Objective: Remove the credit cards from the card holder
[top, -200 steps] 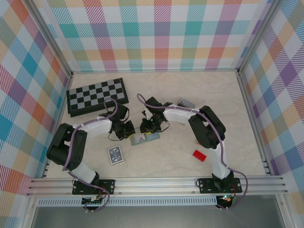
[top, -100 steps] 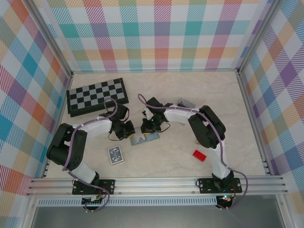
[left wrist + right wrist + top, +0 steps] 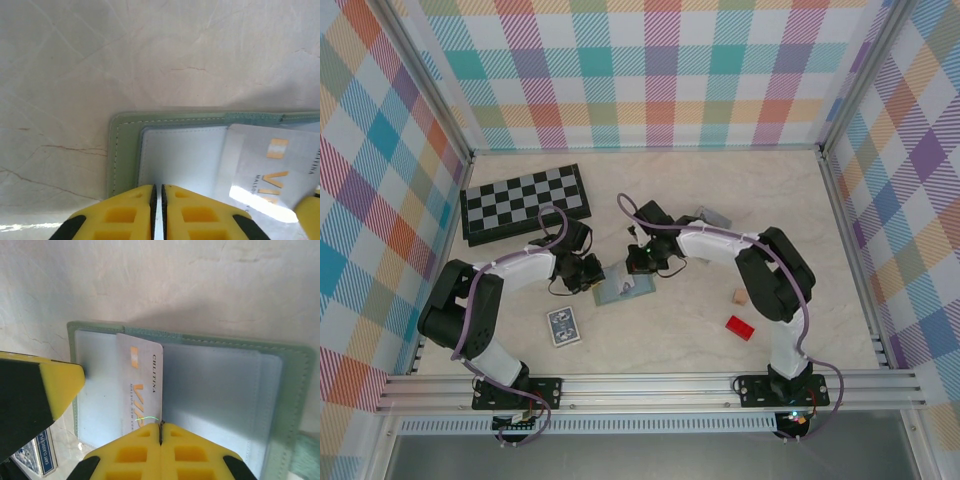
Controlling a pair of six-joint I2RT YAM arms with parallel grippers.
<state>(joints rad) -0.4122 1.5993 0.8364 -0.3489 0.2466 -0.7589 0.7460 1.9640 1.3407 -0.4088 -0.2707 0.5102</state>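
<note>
— Holder [image 3: 620, 293] open flat near the middle of the table [image 3: 690, 345], between the two arms. Any card free of it?

— None, by the look of it. Card [image 3: 137, 385] pale with gold lettering, lying beside the fold on the panel at the left arm's side, seemingly part-way out of a slot. Pinched at one corner by the right gripper [image 3: 161, 429], jaws clamped tight on the plastic.

— And the left gripper [image 3: 157, 190]?

— Jaws all but closed, a sliver of gap between them, tips down at the outer end of that same panel. Looks like a pin to steady the holder. Cannot tell whether nipping the panel or merely pressing on it.

— Likeliest trouble from here?

— Probably a slip. Thin hold on a single corner of slick plastic, easy to lose on a firm pull. Next, a dragged holder: with a weak pin at the outer end, apt to slide or fold shut along with the card. Lastly a bent or jammed card, from a pull angled across the slot instead of straight along it.
</note>
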